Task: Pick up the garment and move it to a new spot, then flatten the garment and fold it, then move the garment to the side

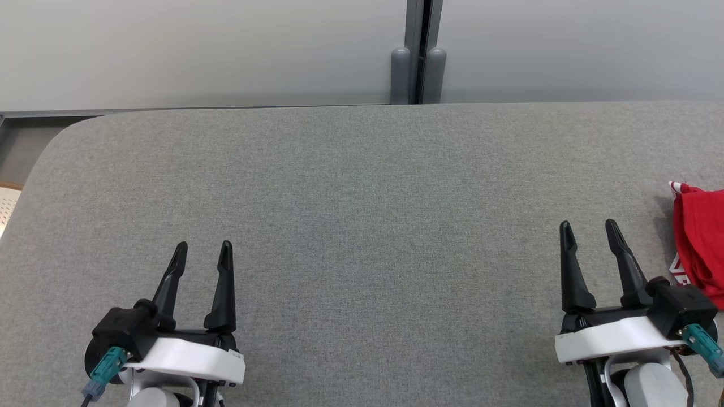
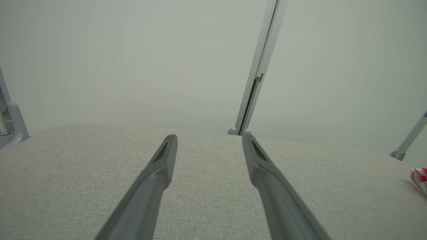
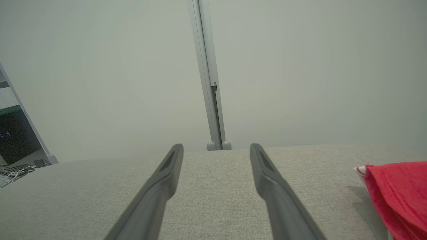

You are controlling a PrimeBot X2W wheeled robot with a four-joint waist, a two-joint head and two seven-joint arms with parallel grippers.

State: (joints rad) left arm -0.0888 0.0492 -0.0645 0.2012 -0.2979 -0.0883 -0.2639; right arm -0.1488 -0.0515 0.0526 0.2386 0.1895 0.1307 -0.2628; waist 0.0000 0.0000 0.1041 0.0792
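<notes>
**Desk:** What are you seeing, widest thing first?

**Operator:** I'm looking down on the grey fabric-covered table [image 1: 362, 186]. It is taking up most of the head view, and its far left corner is curving round. Behind it the pale wall panels [image 1: 198, 51] are standing upright. A grey post [image 1: 417, 56] is running down the seam between them to the table's far edge.

**Desk:** Where is the garment lying?

**Operator:** I'm finding the garment [image 1: 701, 243] bunched on the table at the far right of the head view, and the frame is cutting it off. It is showing as red cloth, with a bit of striped trim [image 1: 676, 186] in red and white poking out at its far corner. In the right wrist view it is resting on the fabric at the lower right.

**Desk:** And the hands?

**Operator:** I'm keeping the right gripper [image 1: 588, 224] low over the table, just beside the garment on its left side. Its two dark fingers are standing spread, with bare table showing between them, and they are pinching nothing. Its black wrist housing is overlapping the garment's near edge in the head view, and I cannot tell whether they are touching. The left gripper [image 1: 203, 245] is sitting well apart from the garment at the lower left. Its fingers are spread the same way over plain fabric.

**Desk:** Anything smaller?

**Operator:** I'm noticing a teal connector [image 1: 107, 364] sticking out of the left wrist.
</notes>
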